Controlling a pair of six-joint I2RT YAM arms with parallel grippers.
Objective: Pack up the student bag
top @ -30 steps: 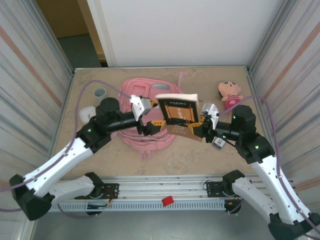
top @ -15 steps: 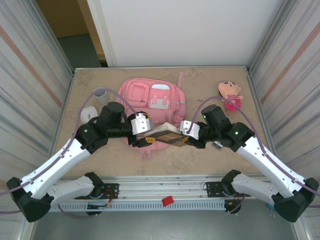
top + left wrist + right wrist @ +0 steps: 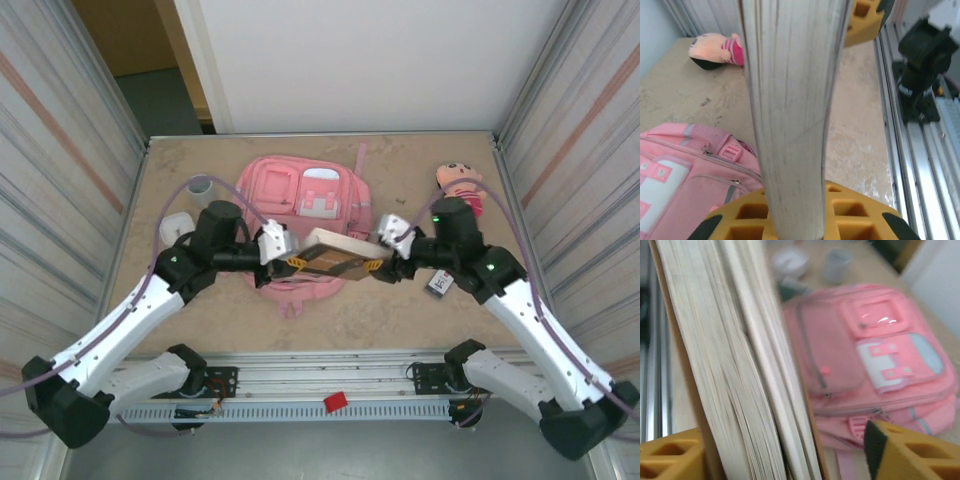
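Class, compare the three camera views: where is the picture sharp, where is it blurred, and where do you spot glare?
Top external: sharp and evenly lit, shadows faint. Left wrist: the book shows crisp page edges, the plush doll behind is soft. Right wrist: blurred throughout, with a small white glint on the student bag.

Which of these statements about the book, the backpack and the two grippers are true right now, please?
1. The left gripper is shut on the book. True.
2. The right gripper also clamps the book. False: its jaws are open, with a gap beside the pages.
3. The student bag lies with its front pockets facing up. True.
4. The plush doll sits inside the bag. False: it lies on the table, right of the bag and apart from it.
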